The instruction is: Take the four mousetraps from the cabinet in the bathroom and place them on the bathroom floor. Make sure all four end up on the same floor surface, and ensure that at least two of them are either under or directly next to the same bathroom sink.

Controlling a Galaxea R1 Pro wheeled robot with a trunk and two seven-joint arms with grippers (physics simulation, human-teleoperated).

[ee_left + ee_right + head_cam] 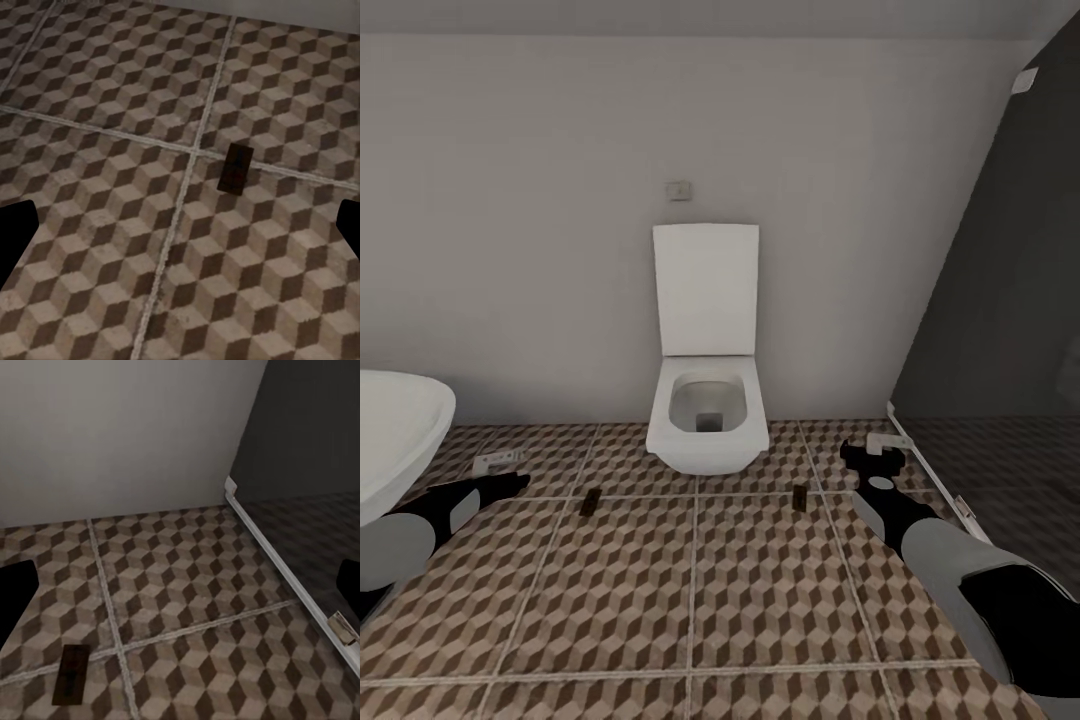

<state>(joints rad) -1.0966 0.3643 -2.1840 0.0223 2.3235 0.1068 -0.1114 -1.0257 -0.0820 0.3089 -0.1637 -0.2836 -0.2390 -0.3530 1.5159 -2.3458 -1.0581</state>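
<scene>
Black fingertips at the two edges of each wrist view tell you both grippers stand apart with nothing between them: your left gripper (510, 482) hangs low beside the white basin (400, 440) at the left edge, and your right gripper (872, 462) hovers near the foot of the dark glass shower screen (1000, 300). Directly ahead of the left fingers a mousetrap (235, 168) lies flat on the bathroom floor (97, 225), touching a grout line just beside a tile crossing; from the head camera that same left mousetrap (590, 503) sits to one side of the white toilet (706, 430). A second one, the right mousetrap (800, 495), lies on the toilet's other side, and your right wrist camera catches it (73, 673) low and off to the side, well apart from the pale shower threshold strip (285, 570). Both traps rest on the same cube-patterned tiles, not on the darker shower floor, which is likely why they were set this side of the strip. The left one is the nearer to the basin but, judged from here, not under it or right beside it. If that basin is the sink, you may need to nudge traps closer; the cabinet and the other two traps are elsewhere.
</scene>
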